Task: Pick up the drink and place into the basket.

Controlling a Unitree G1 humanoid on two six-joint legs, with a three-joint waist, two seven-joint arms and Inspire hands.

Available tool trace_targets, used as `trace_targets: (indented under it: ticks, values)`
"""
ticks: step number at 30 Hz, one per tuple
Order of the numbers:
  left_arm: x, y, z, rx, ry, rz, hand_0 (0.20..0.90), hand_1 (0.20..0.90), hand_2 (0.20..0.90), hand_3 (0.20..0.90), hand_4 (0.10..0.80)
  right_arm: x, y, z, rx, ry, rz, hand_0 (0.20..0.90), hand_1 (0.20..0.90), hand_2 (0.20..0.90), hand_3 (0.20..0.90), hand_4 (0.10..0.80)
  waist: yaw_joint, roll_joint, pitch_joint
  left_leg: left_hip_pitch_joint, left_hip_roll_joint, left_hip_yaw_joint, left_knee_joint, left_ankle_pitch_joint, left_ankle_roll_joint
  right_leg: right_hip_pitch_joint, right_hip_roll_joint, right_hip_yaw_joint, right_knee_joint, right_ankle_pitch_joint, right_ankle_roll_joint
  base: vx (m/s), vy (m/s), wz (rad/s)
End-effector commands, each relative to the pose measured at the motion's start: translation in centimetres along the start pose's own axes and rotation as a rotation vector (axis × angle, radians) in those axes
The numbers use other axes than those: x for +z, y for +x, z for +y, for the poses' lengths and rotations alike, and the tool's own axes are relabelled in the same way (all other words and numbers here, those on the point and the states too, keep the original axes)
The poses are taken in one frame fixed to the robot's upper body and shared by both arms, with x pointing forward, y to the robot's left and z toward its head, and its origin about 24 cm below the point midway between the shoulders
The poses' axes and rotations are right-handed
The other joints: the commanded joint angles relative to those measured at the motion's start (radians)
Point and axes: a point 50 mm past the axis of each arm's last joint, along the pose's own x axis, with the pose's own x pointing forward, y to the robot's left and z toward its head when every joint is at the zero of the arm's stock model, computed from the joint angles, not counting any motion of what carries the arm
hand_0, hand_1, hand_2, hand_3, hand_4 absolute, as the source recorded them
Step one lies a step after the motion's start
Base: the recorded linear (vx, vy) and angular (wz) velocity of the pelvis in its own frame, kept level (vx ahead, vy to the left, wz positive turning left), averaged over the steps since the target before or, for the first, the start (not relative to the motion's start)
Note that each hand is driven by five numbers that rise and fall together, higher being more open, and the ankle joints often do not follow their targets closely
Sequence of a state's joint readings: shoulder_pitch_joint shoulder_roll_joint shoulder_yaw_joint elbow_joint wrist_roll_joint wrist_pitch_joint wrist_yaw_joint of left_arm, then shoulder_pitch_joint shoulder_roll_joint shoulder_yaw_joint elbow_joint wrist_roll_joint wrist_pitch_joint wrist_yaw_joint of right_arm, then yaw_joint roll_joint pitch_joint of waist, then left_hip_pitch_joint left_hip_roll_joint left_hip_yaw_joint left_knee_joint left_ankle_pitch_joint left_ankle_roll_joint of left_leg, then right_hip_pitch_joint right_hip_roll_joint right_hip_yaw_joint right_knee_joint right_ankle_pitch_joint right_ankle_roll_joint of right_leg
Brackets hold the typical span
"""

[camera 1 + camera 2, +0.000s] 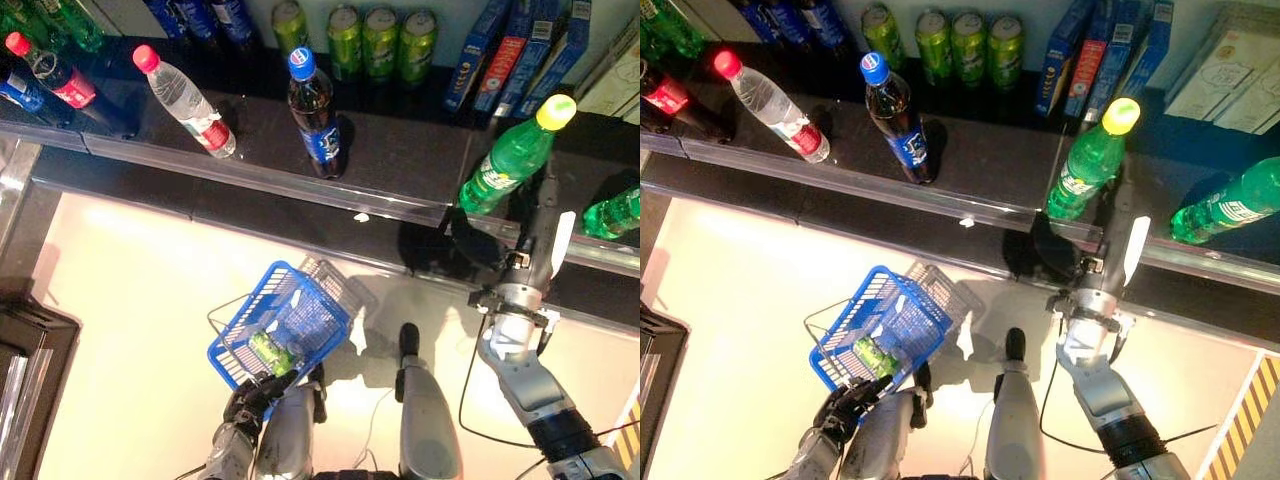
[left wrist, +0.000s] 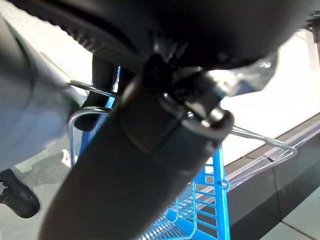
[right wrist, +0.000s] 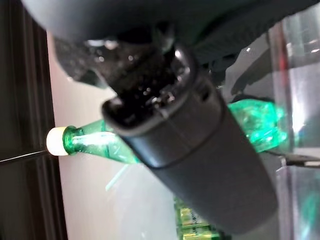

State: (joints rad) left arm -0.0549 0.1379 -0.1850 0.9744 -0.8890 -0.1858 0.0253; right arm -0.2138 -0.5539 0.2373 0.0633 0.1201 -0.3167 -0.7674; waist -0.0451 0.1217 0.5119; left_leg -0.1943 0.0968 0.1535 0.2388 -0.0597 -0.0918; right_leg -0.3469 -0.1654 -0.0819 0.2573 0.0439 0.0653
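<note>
A green bottle with a yellow cap point(image 1: 505, 165) stands on the dark shelf point(image 1: 400, 150) at the right. My right hand point(image 1: 540, 235) reaches up to the shelf just right of this bottle, its fingers straight along the bottle's side and its black thumb held out. The right wrist view shows the bottle point(image 3: 100, 142) past the thumb. My left hand point(image 1: 252, 398) is shut on the wire handles of the blue basket point(image 1: 300, 290), which hangs low in front. A green drink point(image 1: 272, 350) lies inside it. The basket also shows in the left wrist view point(image 2: 220, 200).
On the shelf stand a dark cola bottle point(image 1: 316, 115), a clear water bottle point(image 1: 190, 105), red-capped bottles point(image 1: 55, 75), green cans point(image 1: 380, 40), blue boxes point(image 1: 520, 50) and another green bottle point(image 1: 612, 212). A glass rail point(image 1: 300, 190) edges the shelf front.
</note>
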Motion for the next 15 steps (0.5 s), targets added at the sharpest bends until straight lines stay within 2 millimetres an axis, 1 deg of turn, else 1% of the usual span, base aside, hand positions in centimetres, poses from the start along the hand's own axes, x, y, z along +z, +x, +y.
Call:
trace_targets:
  ticks: [1,4,8,12,15]
  values:
    - [-0.2,-1.4,3.1,0.029,0.018,-0.038,0.300,0.300,0.300,0.200,0.100,5.7,2.8,-0.5,-0.070,0.143,-0.283,0.900,0.900,0.900,0.900,0.800,0.031,-0.017,-0.027,-0.090,-0.029,-0.081,0.122,0.076,0.022,0.045,0.003,-0.072,0.124,-0.133,-0.046,0.039,-0.023,0.01]
    - [-0.2,-1.3,3.1,0.025,0.029,-0.031,0.300,0.300,0.300,0.200,0.100,6.4,3.8,-0.4,-0.103,0.161,-0.308,0.900,0.900,0.900,0.900,0.800,0.039,-0.019,-0.027,-0.095,-0.029,-0.085,0.131,0.083,0.020,0.046,0.004,-0.074,0.128,-0.136,-0.049,0.022,-0.018,0.00]
    - [-0.2,-1.3,3.1,0.018,0.044,-0.025,0.300,0.300,0.300,0.200,0.100,6.6,4.9,-0.6,-0.147,0.179,-0.300,0.900,0.900,0.900,0.900,0.800,0.048,-0.019,-0.027,-0.100,-0.032,-0.094,0.142,0.087,0.020,0.047,0.005,-0.078,0.136,-0.138,-0.053,0.039,-0.007,0.03]
    - [-0.2,-1.3,3.2,0.010,0.056,-0.024,0.300,0.300,0.300,0.200,0.100,6.1,5.3,-1.1,-0.185,0.178,-0.272,0.900,0.900,0.900,0.900,0.800,0.055,-0.017,-0.032,-0.104,-0.034,-0.100,0.151,0.092,0.021,0.051,0.005,-0.080,0.139,-0.138,-0.055,0.049,0.013,0.00]
    - [0.0,-1.4,3.4,0.015,0.055,-0.025,0.300,0.300,0.300,0.200,0.100,5.4,5.4,-1.5,-0.221,0.202,-0.230,0.900,0.900,0.900,0.900,0.800,0.059,-0.022,-0.032,-0.108,-0.037,-0.106,0.163,0.092,0.022,0.051,0.004,-0.078,0.146,-0.138,-0.057,0.046,-0.003,0.02]
